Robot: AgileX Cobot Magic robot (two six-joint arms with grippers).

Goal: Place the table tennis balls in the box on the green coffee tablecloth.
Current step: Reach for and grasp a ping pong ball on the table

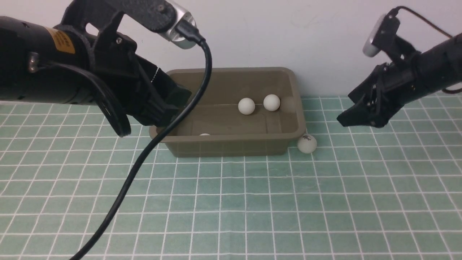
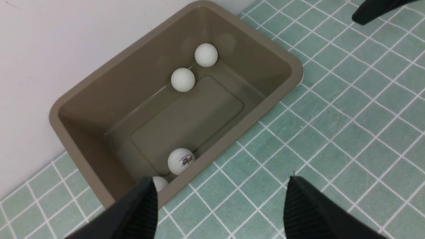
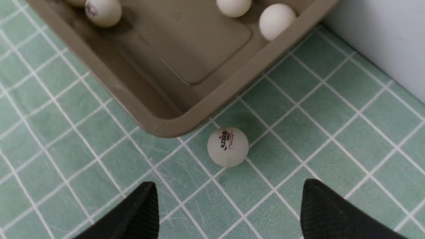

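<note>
Green gridded cloth (image 1: 252,202) bore the box (image 1: 231,146) against a white wall (image 1: 252,32). Four balls (image 2: 183,79) lay inside; a fifth ball (image 1: 307,143) sat on the cloth just beside its near right corner. Both the left gripper (image 2: 221,181) and right gripper (image 3: 229,184) hovered spread, empty.

Behind everything stood the wall (image 1: 288,32), plain and off-white with a dull, matte finish. It ran the whole width of the front view and came straight down to the back edge of the tabletop. Seen close in the left wrist view, it carried a few faint scuffs and small dark specks. In the right wrist view it looked a cooler grey.
</note>
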